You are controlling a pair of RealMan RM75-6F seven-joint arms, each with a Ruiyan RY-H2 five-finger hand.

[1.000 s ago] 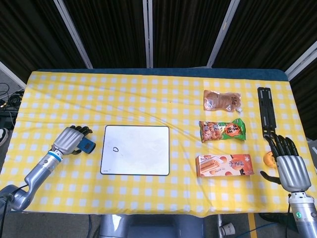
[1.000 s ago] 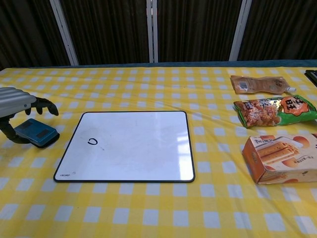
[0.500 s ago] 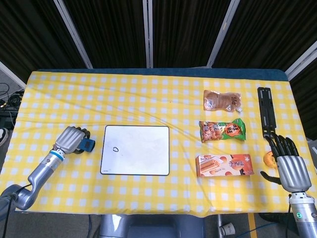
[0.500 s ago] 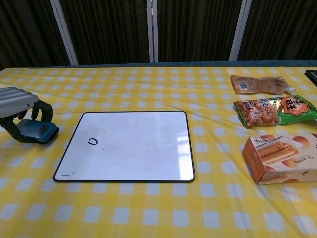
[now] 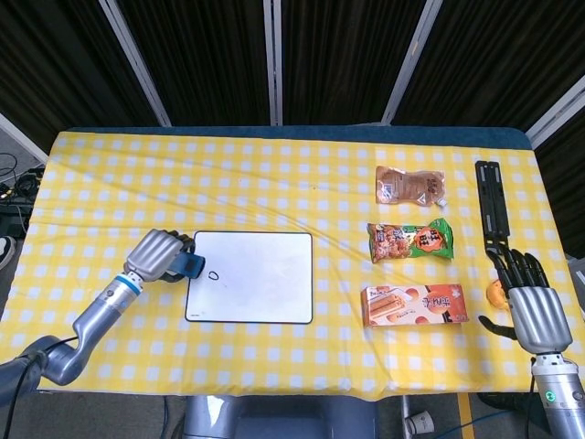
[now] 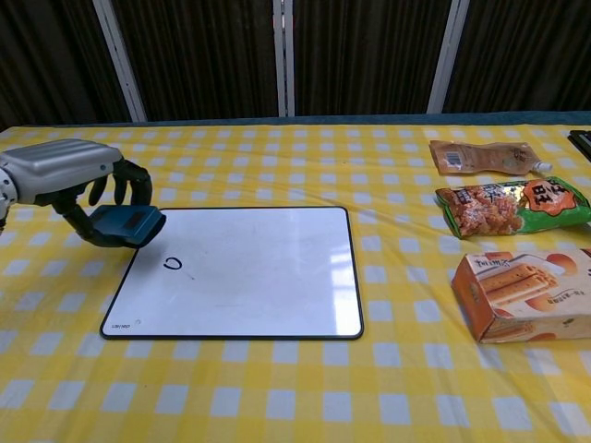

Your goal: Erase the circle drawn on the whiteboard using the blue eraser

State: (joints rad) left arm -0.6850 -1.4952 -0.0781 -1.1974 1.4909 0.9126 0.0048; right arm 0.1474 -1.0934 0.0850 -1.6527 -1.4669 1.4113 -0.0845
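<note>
The left hand [image 6: 69, 175] grips the blue eraser [image 6: 125, 224], its fingers [image 6: 129, 185] curled over the top and the eraser sticking out below them, held over the whiteboard's [image 6: 249, 272] left edge. The small drawn circle [image 6: 171, 264] lies just beside the eraser. The right hand [image 5: 530, 302] rests at the table's right edge, fingers apart, holding nothing.

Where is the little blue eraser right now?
The blue rectangular eraser is held in the robot's left hand, at the top left corner of the white whiteboard in both views, a little above the small drawn circle.
</note>
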